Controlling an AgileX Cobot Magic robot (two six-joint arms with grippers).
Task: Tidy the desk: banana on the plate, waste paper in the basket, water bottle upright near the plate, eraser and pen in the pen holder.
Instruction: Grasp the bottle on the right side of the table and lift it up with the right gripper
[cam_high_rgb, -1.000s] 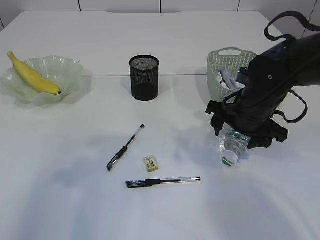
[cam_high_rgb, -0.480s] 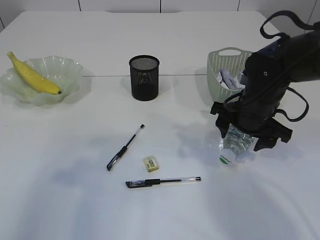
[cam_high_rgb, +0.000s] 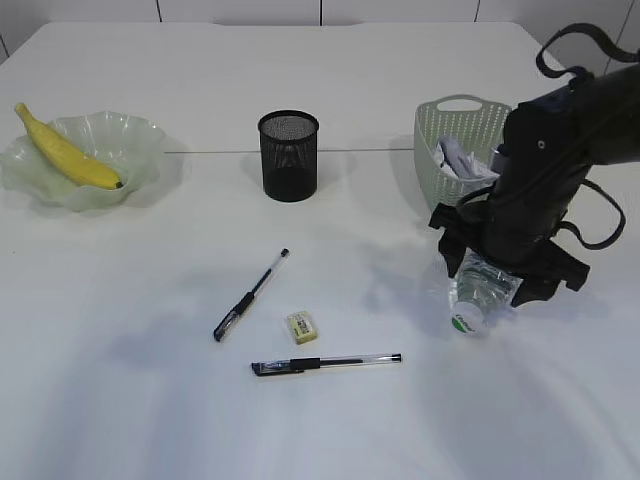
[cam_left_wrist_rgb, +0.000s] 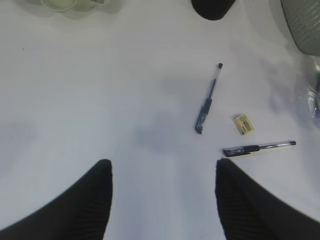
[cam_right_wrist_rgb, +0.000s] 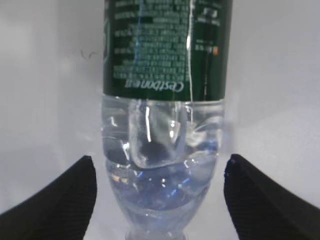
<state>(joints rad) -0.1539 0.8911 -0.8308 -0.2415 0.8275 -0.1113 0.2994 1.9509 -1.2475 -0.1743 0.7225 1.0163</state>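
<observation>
The water bottle (cam_high_rgb: 476, 293) lies on its side on the desk (cam_high_rgb: 150, 400), its white cap (cam_high_rgb: 464, 322) toward the front. My right arm (cam_high_rgb: 535, 190) hangs over it. In the right wrist view my right gripper (cam_right_wrist_rgb: 159, 160) is open, one finger on each side of the bottle's (cam_right_wrist_rgb: 165, 100) clear shoulder, with a gap on both sides. The banana (cam_high_rgb: 65, 155) rests on the plate (cam_high_rgb: 135, 140). Waste paper (cam_high_rgb: 462, 160) sits in the basket (cam_high_rgb: 455, 125). Two pens (cam_high_rgb: 252, 294) (cam_high_rgb: 326, 363) and the eraser (cam_high_rgb: 302, 327) lie in front of the pen holder (cam_high_rgb: 289, 155). My left gripper (cam_left_wrist_rgb: 163, 167) is open and empty above bare desk.
The left wrist view shows the pens (cam_left_wrist_rgb: 206, 100) (cam_left_wrist_rgb: 259, 147), the eraser (cam_left_wrist_rgb: 243, 124), the pen holder's base (cam_left_wrist_rgb: 212, 7) and the basket's wall (cam_left_wrist_rgb: 302, 25). A thin seam (cam_high_rgb: 220, 152) crosses the desk behind the pen holder.
My right arm has shifted slightly to the right over the bottle, and the bottle's cap has moved a little with it. Both grippers' jaws stand as wide as before.
</observation>
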